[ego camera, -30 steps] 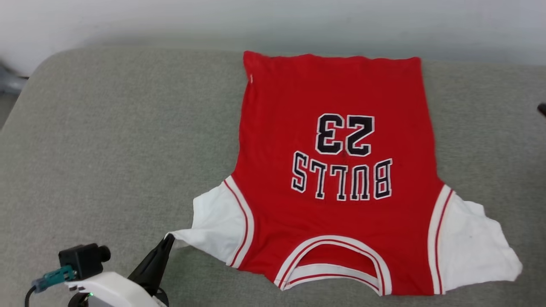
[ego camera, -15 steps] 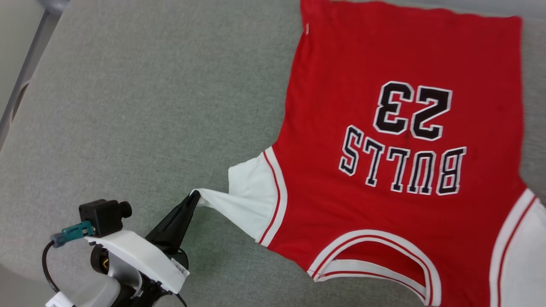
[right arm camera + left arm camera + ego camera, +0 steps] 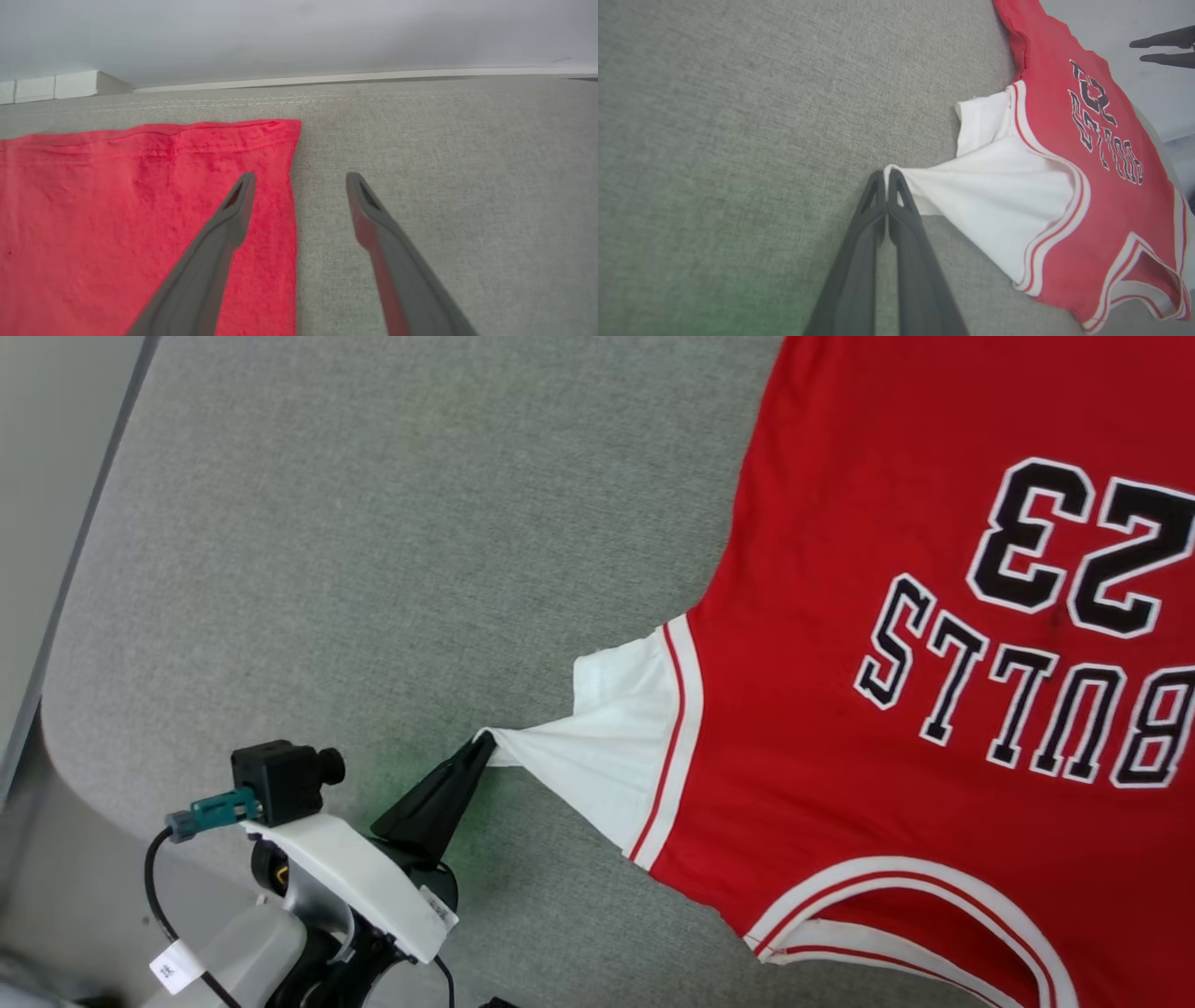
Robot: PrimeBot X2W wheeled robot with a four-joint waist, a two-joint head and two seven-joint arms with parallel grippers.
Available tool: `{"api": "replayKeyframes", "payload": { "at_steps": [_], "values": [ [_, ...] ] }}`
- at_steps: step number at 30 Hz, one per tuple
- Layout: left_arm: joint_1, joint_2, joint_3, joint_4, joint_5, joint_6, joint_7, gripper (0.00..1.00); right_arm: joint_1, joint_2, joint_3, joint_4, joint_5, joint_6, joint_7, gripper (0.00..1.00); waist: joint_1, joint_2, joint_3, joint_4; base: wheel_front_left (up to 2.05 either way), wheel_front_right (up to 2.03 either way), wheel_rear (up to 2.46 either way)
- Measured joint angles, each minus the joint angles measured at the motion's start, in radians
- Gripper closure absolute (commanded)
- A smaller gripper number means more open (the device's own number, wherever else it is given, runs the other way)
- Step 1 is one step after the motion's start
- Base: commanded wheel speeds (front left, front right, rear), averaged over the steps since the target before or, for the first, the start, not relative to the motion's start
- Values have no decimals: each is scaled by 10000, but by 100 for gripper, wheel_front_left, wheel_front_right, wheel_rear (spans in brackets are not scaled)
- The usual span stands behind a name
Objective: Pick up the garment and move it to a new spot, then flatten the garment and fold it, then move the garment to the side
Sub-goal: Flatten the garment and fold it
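Observation:
The garment [image 3: 840,728] is a red jersey with white sleeves and black "BULLS 23" lettering, spread flat on grey cloth. My left gripper [image 3: 481,747] is shut on the tip of its white sleeve [image 3: 607,756], which is drawn out into a taut point. In the left wrist view the fingers [image 3: 888,179] pinch that sleeve corner [image 3: 971,186], with the garment [image 3: 1101,186] beyond. My right gripper [image 3: 301,179] stands open, straddling the garment's red hem edge [image 3: 140,200] near its corner. That open gripper [image 3: 1141,50] also appears far off at the left wrist view's top right.
The grey upholstered surface [image 3: 327,569] stretches left of the garment, its rounded edge [image 3: 56,644] running down the left side. A pale wall [image 3: 299,32] rises behind the surface's far edge.
The head camera has turned, shifting the whole picture right and up. My left gripper still holds the sleeve tip, and the sleeve looks more stretched out than before.

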Motion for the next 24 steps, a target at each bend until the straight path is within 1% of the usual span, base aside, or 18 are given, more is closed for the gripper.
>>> {"api": "replayKeyframes", "payload": {
  "at_steps": [3,7,10,14,18,19,20,21,22,24],
  "values": [
    [-34,-54,-155,21,81,-75,54,100,-5,-4,-251,121,-380,2,-10,0,0,0,153,276,0,0,0],
    [-98,-144,-295,-35,174,-134,104,100,-49,-182,-499,128,-844,0,-96,0,-1,0,375,530,0,0,0],
    [-141,-178,-337,-98,221,-161,84,100,-51,-267,-460,38,-1120,4,-230,0,-1,0,558,658,0,0,0],
    [-172,-222,-437,-86,272,-211,81,100,-18,-328,-679,-42,-1331,2,-345,0,-1,0,711,796,0,0,0],
    [-174,-259,-543,-48,339,-245,82,100,117,-387,-585,-63,-1499,4,-548,0,-1,0,770,872,0,0,0],
    [-174,-272,-577,-42,362,-247,84,100,187,-385,-583,-50,-1444,2,-600,15,-1,0,773,890,0,0,0],
    [-174,-278,-594,-46,364,-247,86,100,245,-378,-552,-46,-1432,2,-650,27,-1,0,779,892,0,0,0],
    [-174,-276,-606,-59,372,-247,86,100,275,-366,-481,-50,-1417,2,-715,56,-2,0,799,892,0,0,0],
    [-174,-268,-606,-84,401,-247,86,100,280,-345,-322,-27,-1354,0,-723,100,-3,0,838,885,0,0,0],
    [-204,-267,-604,-159,418,-249,84,100,280,-370,-31,-38,-1329,2,-794,100,-3,0,942,864,0,0,0]
  ]
}}
